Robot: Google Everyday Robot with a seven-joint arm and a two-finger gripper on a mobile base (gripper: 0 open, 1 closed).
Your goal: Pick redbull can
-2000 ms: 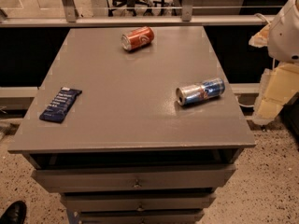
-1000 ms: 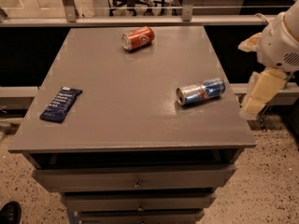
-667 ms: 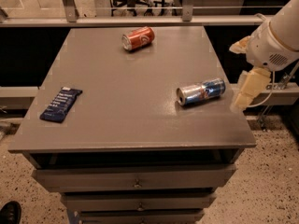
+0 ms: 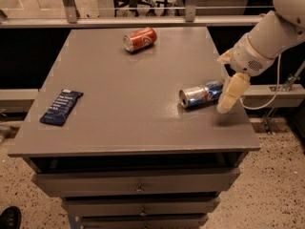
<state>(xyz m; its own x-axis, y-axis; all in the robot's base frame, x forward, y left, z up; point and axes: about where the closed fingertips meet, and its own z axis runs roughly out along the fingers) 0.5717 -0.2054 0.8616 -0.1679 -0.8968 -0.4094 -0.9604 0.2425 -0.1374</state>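
Camera view: redbull can (image 4: 201, 94) lies on its side on the right part of the grey worktop (image 4: 119, 128), silver top twd the left, blue end twd the right edge. The gripper (image 4: 221, 83) hangs over that right edge at the can's blue end, jaws released, w/ one cream finger (image 4: 232, 92) pointing down across the end of the can and the other up near the wrist; can't tell if it touches. Orange-red can (image 4: 140, 38) lies on its side at the far middle, dark blue packet (image 4: 61, 107) flat near the left edge, both well apart from the gripper.
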